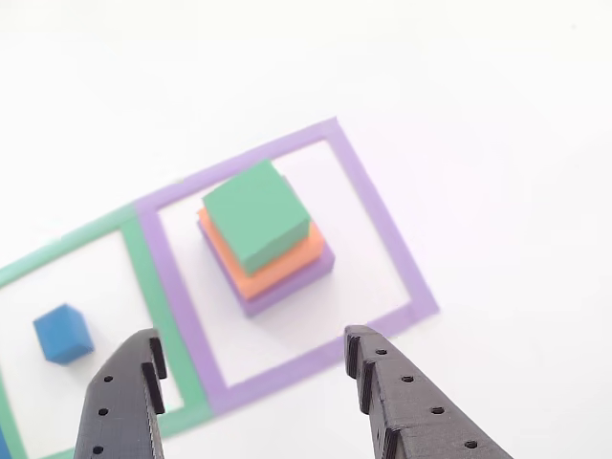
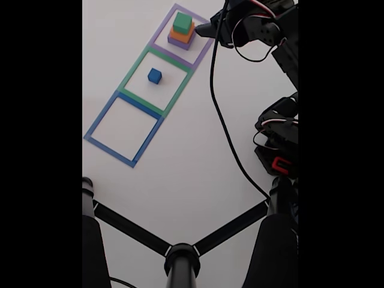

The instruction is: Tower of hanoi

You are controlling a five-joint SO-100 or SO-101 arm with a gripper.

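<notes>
Jaws apart and empty above the white counter (image 1: 497, 143), green block (image 1: 256, 215) on orange block (image 1: 287, 260) on purple block (image 1: 298, 283), blue cube (image 1: 63, 334) alone at left

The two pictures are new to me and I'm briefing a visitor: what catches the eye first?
A stack of blocks, green on orange on purple, sits inside the purple tape square. A small blue cube sits alone in the green tape square beside it. The gripper hangs near the stack, jaws open.
</notes>
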